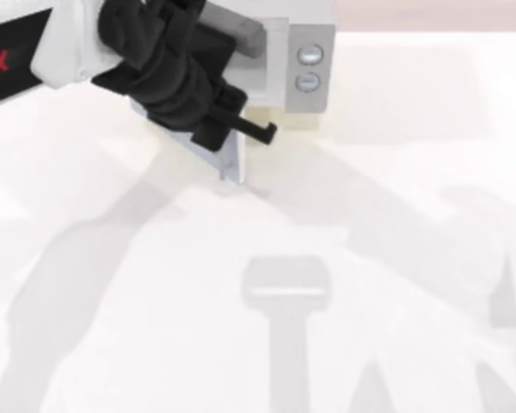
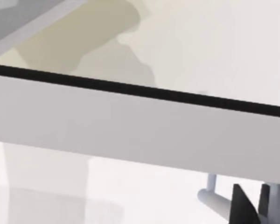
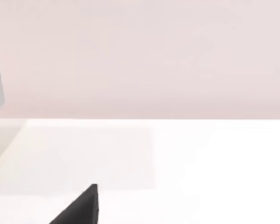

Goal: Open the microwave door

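At the far edge of the tabletop [image 1: 396,258], left of centre in the top view, sits the microwave [image 1: 310,69], its door [image 1: 228,151] already swung partway out toward the camera. My left end effector [image 1: 245,129] is at the door's free edge; whether it is clenched on the handle [image 2: 214,201] I cannot tell. Contact there looks shallow, so I judge the fingers could slip off as the door arcs wider, or a skewed pull could drag the whole oven. My right end effector [image 3: 79,207] is parked aside, state unclear.
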Motion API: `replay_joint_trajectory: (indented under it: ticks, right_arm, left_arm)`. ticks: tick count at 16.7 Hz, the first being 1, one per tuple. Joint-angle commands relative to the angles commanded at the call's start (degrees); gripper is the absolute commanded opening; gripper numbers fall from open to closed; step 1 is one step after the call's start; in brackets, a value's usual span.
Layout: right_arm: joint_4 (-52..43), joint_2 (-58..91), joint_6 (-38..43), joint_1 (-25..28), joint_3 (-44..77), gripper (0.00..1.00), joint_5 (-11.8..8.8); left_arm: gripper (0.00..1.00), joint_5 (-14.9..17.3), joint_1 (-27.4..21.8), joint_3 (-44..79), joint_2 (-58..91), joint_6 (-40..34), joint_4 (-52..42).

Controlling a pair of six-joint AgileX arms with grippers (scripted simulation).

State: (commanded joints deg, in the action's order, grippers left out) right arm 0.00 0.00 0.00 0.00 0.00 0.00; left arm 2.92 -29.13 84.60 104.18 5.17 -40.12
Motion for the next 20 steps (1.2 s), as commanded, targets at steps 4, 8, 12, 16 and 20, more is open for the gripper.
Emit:
replay_joint_trajectory:
  ticks: [4,8,12,16,20]
  right_arm:
    - [0.0,0.0,0.0,0.0,0.0,1.0,0.0]
    - [0.0,0.0,0.0,0.0,0.0,1.0,0.0]
    - [0.0,0.0,0.0,0.0,0.0,1.0,0.0]
    - [0.0,0.0,0.0,0.0,0.0,1.0,0.0]
    - [0.0,0.0,0.0,0.0,0.0,1.0,0.0]
  left_arm:
    - [0.0,0.0,0.0,0.0,0.0,0.0,0.0]
    - [0.0,0.0,0.0,0.0,0.0,0.0,0.0]
    - [0.0,0.39,-0.31,-0.02,0.01,-0.23,-0.01]
    - [0.0,1.87,0.89,-1.48,-1.11,2.78,-0.1]
    - [0.0,4.41,2.73,-3.48,-3.09,7.65,-0.02]
